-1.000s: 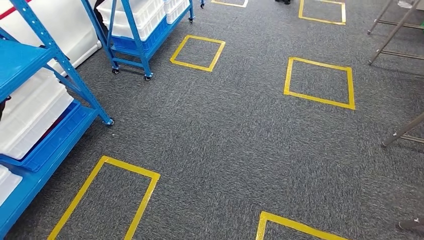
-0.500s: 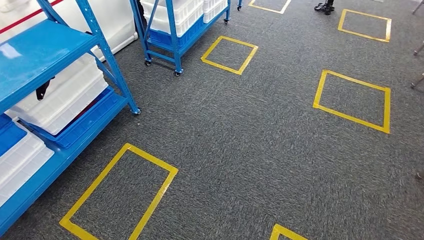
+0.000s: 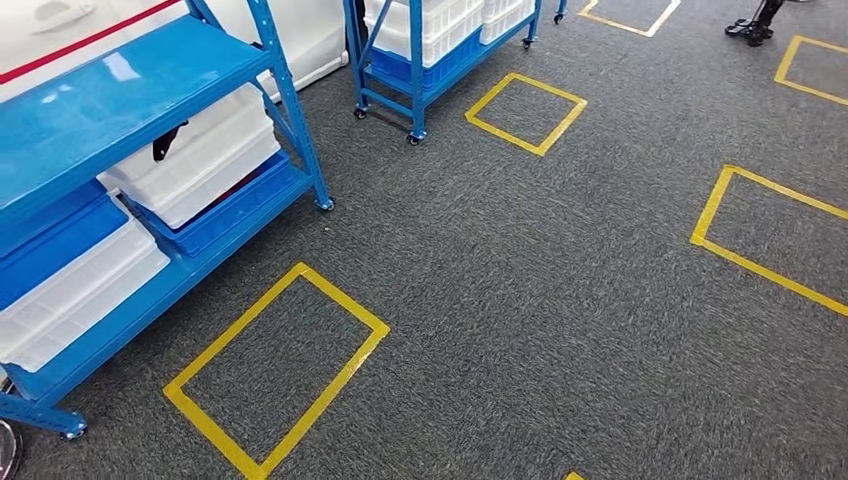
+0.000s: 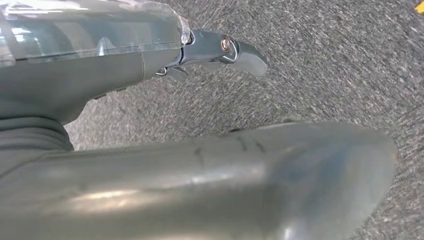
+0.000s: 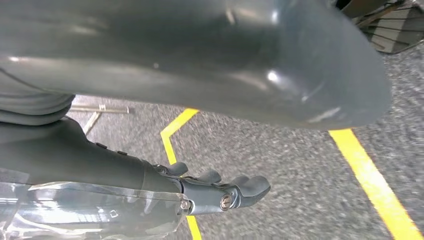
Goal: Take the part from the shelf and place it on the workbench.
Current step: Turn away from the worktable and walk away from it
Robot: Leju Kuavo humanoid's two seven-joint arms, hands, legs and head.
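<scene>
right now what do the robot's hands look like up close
Both look alike: the left hand and right hand have dark grey fingers with a small round screw at the side, a thick smooth grey thumb, a clear glossy plastic cover over the back, and a grey ribbed cuff.

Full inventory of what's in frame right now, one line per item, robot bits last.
near shelf rack: one, blue, left side
white bins: several, on the rack's lower levels
blue trays: under and on top of white bins
black item: one, at the shelf edge over a white bin; cannot tell what it is
wheeled rack: one, blue, behind, holding white bins
tape squares: several, yellow, on grey carpet
person's shoes: dark, far right
left hand: grey, hanging over carpet, empty
right hand: grey, over yellow tape, empty
</scene>
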